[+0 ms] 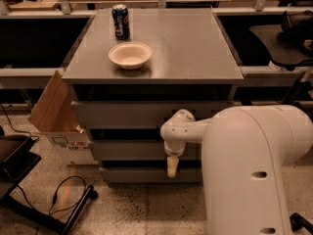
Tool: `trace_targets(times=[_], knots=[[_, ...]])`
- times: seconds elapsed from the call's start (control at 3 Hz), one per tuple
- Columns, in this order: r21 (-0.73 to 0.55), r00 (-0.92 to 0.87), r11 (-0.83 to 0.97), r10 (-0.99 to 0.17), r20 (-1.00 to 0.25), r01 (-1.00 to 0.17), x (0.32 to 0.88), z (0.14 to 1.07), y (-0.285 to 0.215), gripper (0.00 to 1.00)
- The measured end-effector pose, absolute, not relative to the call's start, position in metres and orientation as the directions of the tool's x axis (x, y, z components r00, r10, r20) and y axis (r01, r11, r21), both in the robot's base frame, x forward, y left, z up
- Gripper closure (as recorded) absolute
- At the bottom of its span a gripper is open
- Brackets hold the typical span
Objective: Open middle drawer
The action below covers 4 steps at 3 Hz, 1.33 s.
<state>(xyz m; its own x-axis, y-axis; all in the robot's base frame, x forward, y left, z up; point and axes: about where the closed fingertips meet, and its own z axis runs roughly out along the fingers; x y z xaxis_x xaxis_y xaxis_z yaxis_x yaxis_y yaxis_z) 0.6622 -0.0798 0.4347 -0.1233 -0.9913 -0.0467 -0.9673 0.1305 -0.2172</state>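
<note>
Camera view shows the grey cabinet [195, 48], with the middle drawer [127, 151] as the second of its three stacked fronts. The gripper [172, 167] points downward against the cabinet's front, just over that drawer's lower edge. I cannot tell whether it is open or closed.

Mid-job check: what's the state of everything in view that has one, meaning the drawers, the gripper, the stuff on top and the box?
middle drawer: looks shut, not pulled out.
top drawer: looks shut.
bottom drawer: looks shut.
gripper: pointing down, in front of the middle and bottom drawer fronts.
can: upright.
bowl: upright, looks empty.
cardboard box: flap open.
</note>
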Motion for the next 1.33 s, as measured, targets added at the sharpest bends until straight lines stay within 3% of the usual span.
trace_targets(times=[0.33,1.0,1.33], knots=[[-0.216,-0.125,0.132,-0.991,-0.046,-0.967,0.663,0.433,-0.080,0.18],[-0.215,-0.135,0.145,-0.989,-0.057,-0.966,0.652,0.435,-0.087,0.64],[-0.248,-0.164,0.180,-0.983,-0.086,-0.952,0.632,0.460,-0.103,0.95]])
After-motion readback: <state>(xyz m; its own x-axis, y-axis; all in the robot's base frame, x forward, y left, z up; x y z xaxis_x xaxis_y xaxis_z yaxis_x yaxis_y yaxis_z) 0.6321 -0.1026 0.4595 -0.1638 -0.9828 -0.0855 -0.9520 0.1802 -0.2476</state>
